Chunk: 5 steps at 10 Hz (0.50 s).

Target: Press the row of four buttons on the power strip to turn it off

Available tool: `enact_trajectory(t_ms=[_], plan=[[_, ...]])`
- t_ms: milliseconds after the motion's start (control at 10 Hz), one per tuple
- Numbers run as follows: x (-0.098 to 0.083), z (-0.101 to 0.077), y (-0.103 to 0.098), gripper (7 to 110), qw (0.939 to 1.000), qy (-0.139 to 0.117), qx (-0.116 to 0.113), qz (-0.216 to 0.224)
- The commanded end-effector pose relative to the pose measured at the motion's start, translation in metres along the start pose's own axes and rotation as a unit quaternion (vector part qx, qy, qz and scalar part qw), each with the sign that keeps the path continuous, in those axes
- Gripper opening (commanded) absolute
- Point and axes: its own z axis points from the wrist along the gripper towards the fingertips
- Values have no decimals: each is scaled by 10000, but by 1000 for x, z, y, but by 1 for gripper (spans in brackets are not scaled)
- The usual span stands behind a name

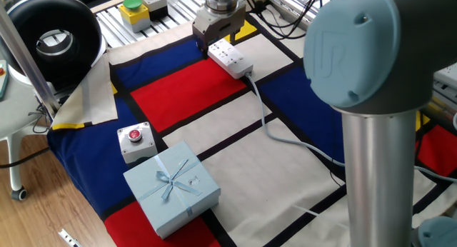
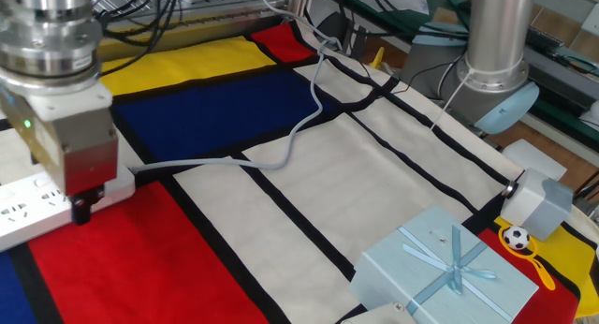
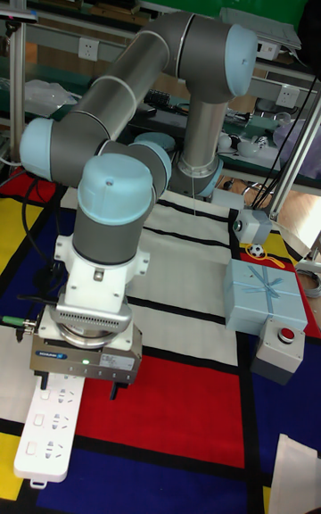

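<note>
The gripper (image 2: 80, 210) hangs low over the cord end of the power strip (image 3: 49, 429); its fingers are partly open. The strip lies on the checked cloth (image 2: 309, 184), its grey cord (image 1: 285, 136) trailing away across a white panel.

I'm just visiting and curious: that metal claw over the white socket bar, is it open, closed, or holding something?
Gripper: its jaws are partly open; it holds nothing visible, poised over the power strip.

White power strip (image 3: 49, 425) — red, blue, yellow, black-lined cloth (image 1: 178, 90) — pale-blue gift box (image 1: 171, 186)
</note>
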Motion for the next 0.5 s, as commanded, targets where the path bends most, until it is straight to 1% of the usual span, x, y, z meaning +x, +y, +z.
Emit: enact_trajectory(t_ms=[0,400], plan=[[-6,10,6,22,9999,-14,-101,99],[-3,14,5,22,9998,10,-147,117]])
